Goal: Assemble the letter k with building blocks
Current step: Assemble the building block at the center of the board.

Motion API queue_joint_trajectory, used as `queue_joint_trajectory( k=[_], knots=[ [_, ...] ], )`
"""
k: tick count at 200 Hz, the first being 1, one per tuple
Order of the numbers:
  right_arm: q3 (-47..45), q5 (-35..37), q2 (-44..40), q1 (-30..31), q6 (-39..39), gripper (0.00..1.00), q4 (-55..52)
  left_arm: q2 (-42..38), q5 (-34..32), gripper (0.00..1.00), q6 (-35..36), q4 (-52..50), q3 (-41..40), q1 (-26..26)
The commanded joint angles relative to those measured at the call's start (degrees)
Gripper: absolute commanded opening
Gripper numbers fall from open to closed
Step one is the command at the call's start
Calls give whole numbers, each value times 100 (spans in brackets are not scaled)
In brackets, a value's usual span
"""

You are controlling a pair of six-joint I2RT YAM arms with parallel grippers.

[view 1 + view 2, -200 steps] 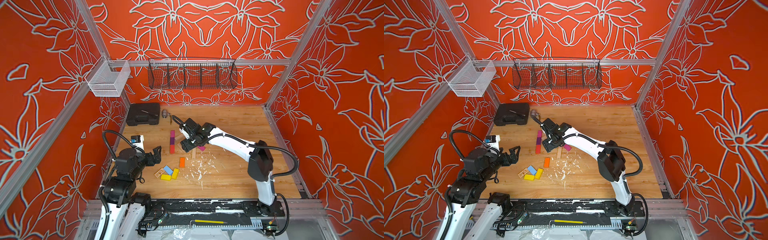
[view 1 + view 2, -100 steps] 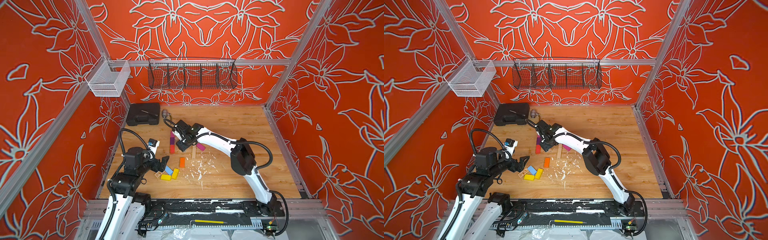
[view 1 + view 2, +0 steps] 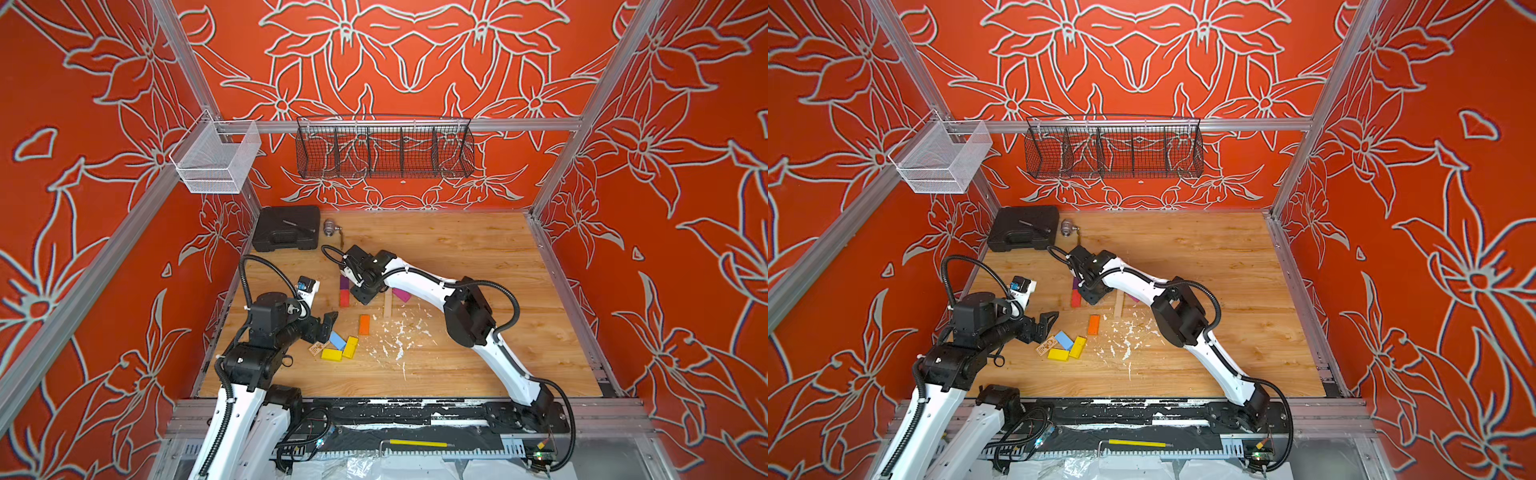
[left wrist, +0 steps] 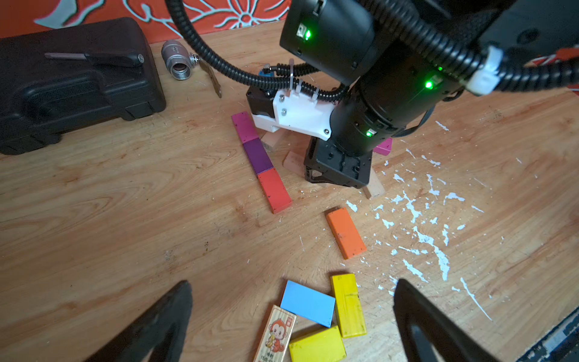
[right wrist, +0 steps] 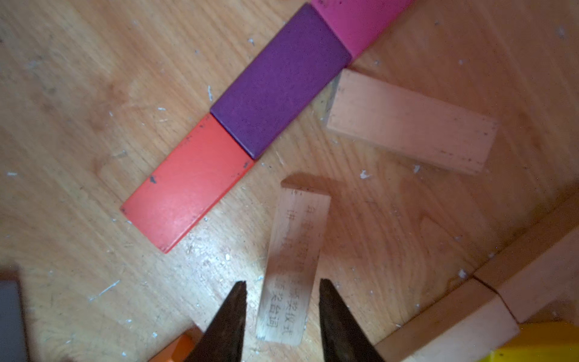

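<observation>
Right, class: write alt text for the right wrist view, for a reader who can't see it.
The right gripper straddles one end of a printed wooden block. On the table, red, purple and pink blocks lie end to end in a row, a plain block beside the purple.

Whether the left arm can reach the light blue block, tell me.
Probably yes: jaws of the left arm stand open near the light blue block, nothing between, though yellow blocks crowd it.

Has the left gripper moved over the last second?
Yes. In both top views the left gripper has drifted away from the black case, ending up closer to the light blue block.
</observation>
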Motion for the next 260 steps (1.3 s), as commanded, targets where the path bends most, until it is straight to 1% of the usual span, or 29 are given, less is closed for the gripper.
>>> queue_joint_trajectory(
  k=[1, 37, 71, 103, 156, 205, 260],
  knots=[
    [207, -161, 165, -65, -252, 38, -214, 40, 5, 97, 118, 10, 43, 28],
    [252, -198, 261, -97, -332, 37, -270, 76, 4, 97, 154, 19, 39, 28],
    [244, -137, 254, -124, -582, 28, -274, 67, -14, 97, 176, 10, 31, 28],
    [225, -79, 202, -151, -1004, 25, -266, 67, -4, 97, 176, 19, 35, 29],
    [235, -217, 178, -222, -1406, 25, -193, 67, -2, 97, 197, 28, 24, 28],
    [269, -239, 244, -239, -1409, 25, -67, 42, -20, 98, 145, 36, 22, 28],
    [522, -438, 367, -264, -1303, 27, -93, 58, 0, 98, 154, 45, 28, 34]
  ],
)
